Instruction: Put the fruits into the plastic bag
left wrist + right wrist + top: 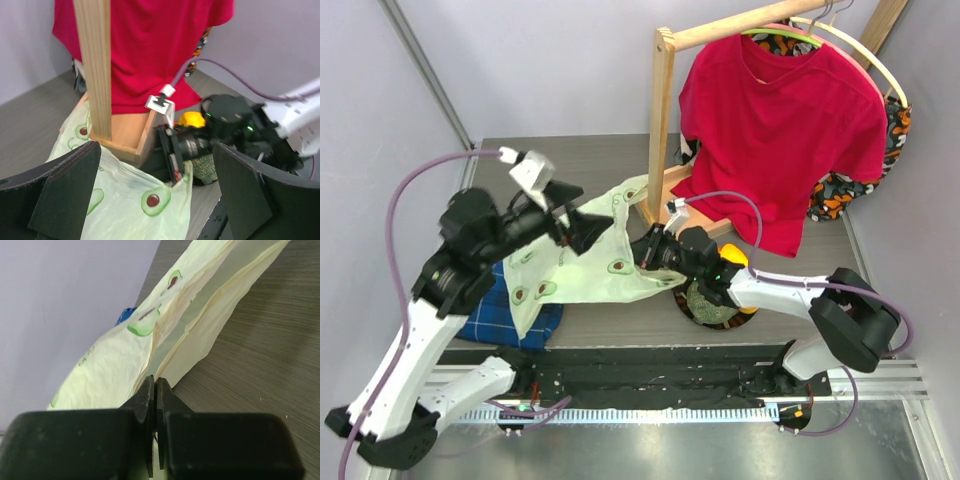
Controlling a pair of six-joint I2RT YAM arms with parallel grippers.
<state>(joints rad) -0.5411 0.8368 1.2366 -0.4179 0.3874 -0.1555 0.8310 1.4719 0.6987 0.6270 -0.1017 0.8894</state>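
The pale yellow-green translucent plastic bag point(595, 262) with avocado prints lies stretched over the grey wood-grain table point(620, 325), between the two pincers. The right pincer point(648, 250) is clenched on the bag's edge, a thin fold of plastic nipped between its tips. The left pincer point(568, 228) stands over the bag's far side, its black fingers point(70, 190) spread wide, grasping nothing. Just behind the right pincer, under its arm, a netted grey-green melon point(703, 299) sits on a dark round plate point(725, 322), a yellow pepper-like piece point(734, 255) beside it. A blue plaid cloth point(495, 318) lies below the left pincer, partly under the bag. A wooden rack post point(663, 120) and a red T-shirt point(785, 130) stand beyond the right pincer.
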